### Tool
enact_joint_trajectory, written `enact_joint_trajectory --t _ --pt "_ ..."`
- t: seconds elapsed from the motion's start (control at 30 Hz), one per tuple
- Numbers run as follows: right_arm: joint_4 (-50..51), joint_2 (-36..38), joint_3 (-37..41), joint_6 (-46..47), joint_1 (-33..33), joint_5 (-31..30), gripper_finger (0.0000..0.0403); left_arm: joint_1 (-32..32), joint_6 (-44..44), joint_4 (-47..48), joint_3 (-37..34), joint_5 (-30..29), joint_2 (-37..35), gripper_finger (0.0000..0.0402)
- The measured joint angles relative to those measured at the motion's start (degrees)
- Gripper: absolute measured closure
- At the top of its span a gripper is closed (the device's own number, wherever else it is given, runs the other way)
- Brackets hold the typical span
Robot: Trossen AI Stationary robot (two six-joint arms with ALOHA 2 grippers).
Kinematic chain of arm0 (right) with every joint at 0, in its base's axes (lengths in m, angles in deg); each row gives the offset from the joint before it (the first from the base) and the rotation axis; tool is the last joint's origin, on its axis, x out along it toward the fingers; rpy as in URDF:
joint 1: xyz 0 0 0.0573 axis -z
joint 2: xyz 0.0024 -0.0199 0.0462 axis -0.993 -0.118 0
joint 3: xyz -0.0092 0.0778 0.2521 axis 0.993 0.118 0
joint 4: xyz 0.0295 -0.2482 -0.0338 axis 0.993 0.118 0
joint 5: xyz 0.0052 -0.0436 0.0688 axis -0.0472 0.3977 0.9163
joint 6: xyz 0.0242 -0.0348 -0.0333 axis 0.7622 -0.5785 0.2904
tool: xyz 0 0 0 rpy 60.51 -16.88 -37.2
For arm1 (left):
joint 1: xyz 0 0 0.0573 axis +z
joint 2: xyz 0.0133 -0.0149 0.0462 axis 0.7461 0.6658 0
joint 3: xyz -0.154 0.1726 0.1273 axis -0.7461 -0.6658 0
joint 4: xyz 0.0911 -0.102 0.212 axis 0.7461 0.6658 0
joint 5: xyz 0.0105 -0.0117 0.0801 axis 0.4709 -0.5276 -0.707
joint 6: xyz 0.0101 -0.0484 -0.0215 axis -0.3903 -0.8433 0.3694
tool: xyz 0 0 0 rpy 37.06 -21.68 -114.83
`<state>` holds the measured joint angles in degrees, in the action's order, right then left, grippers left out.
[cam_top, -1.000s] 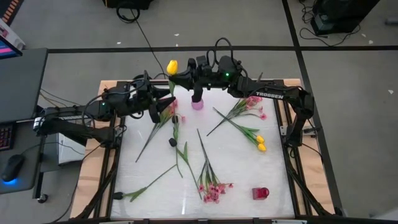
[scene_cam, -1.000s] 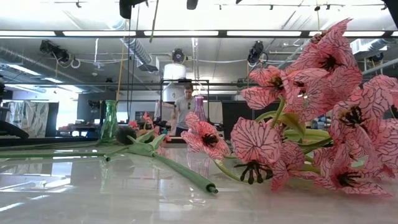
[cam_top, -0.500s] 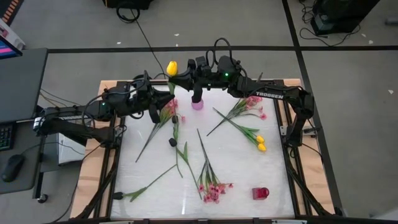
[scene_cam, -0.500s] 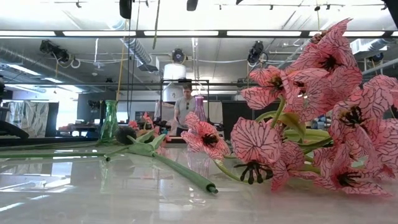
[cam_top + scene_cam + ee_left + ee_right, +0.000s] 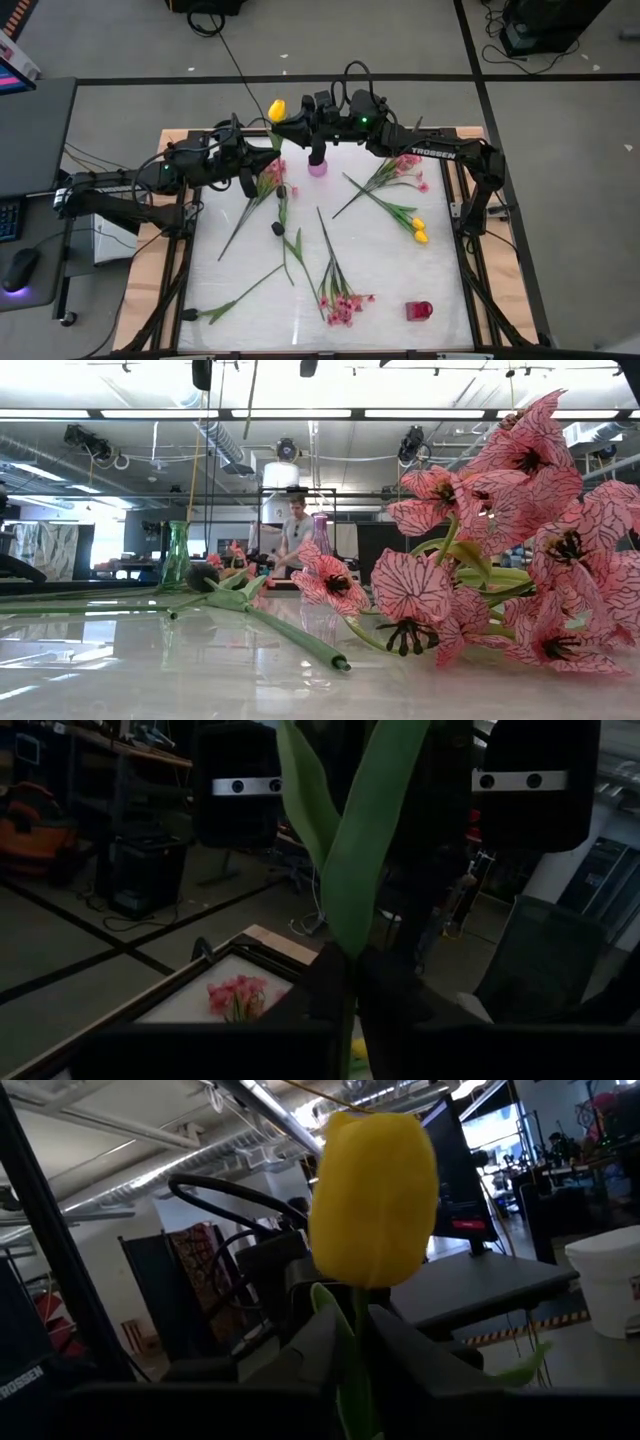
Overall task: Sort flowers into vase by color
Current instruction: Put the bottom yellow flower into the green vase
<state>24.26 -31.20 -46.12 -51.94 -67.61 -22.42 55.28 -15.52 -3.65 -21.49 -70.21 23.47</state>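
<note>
A yellow tulip [image 5: 277, 108] on a green stem is held high over the table's far left part, between both arms. My right gripper [image 5: 293, 125] is shut on the stem just under the bloom [image 5: 372, 1198]. My left gripper [image 5: 262, 160] is shut lower on the same stem, under the leaves [image 5: 350, 830]. Pink sprays [image 5: 404, 168] [image 5: 340, 304] [image 5: 272, 180], yellow tulips [image 5: 418, 231] and dark tulips [image 5: 278, 229] lie flat on the white tabletop. A pink vase [image 5: 317, 167] stands upright at the far middle. My left gripper pinches the tulip's stem [image 5: 347, 982] between its two fingers, just below where the leaves branch off; the leaves rise beyond the fingers. The flower is lifted clear of the table. My right gripper pinches the stem [image 5: 356, 1350] a short way under the yellow bloom, fingers lying across it. The bloom stands upright beyond the fingers, clear of everything.
A green vase [image 5: 176, 555] and the pink vase [image 5: 320, 532] stand at the table's far side. A small red object [image 5: 419, 311] lies near the front right corner. A person [image 5: 295, 532] stands in the room behind the table. Bare white surface shows at the near left.
My left gripper has shut on the tulip's stem below my right gripper. The yellow tulip has stayed almost where it was, high over the far left of the table.
</note>
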Motion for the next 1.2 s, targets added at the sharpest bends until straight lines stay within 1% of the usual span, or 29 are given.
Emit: enact_joint_trajectory --t 0.13,0.3,0.4,0.53,0.7,0.77,0.9,0.97,1.03,1.13,1.2 --pt "0.00 0.00 0.00 0.00 0.98 0.33 0.0296 0.00 0.00 0.54 0.00 -0.24 -0.25 0.0384" --pt "0.17 0.62 0.00 0.00 3.26 1.50 0.0248 -0.01 0.53 4.08 -0.04 -4.17 -1.42 0.0386" --pt "0.01 1.52 0.00 0.00 4.78 2.63 0.0227 -0.02 1.74 6.40 -0.04 -8.39 -2.78 0.0387" --pt "0.74 2.79 0.00 0.00 7.03 4.43 0.0209 0.01 4.08 8.43 -0.04 -16.10 -5.05 0.0387" --pt "1.97 4.34 0.00 -0.02 9.43 5.84 0.0205 1.81 7.55 14.36 -0.04 -26.27 -8.19 0.0388" --pt "2.39 4.81 0.00 -0.03 10.05 6.44 0.0206 3.57 8.18 18.08 -0.04 -28.24 -9.45 0.0388" --pt "2.72 5.07 0.00 -0.02 10.82 7.44 0.0206 8.70 8.30 23.41 -0.04 -28.68 -11.36 0.0388" --pt "2.89 5.07 0.00 -0.03 10.89 7.52 0.0206 11.26 9.98 24.04 -0.04 -28.42 -11.92 0.0388" --pt "3.28 5.07 0.00 -0.14 10.89 7.52 0.0207 13.79 11.80 23.70 -0.04 -27.07 -12.07 0.0388" --pt "4.63 5.07 0.00 -1.30 10.89 7.54 0.0207 17.66 14.11 22.76 -0.04 -22.65 -11.85 0.0388" --pt "4.98 5.07 0.00 -1.48 10.89 7.68 0.0207 20.30 14.23 22.81 -0.06 -20.76 -11.73 0.0388"
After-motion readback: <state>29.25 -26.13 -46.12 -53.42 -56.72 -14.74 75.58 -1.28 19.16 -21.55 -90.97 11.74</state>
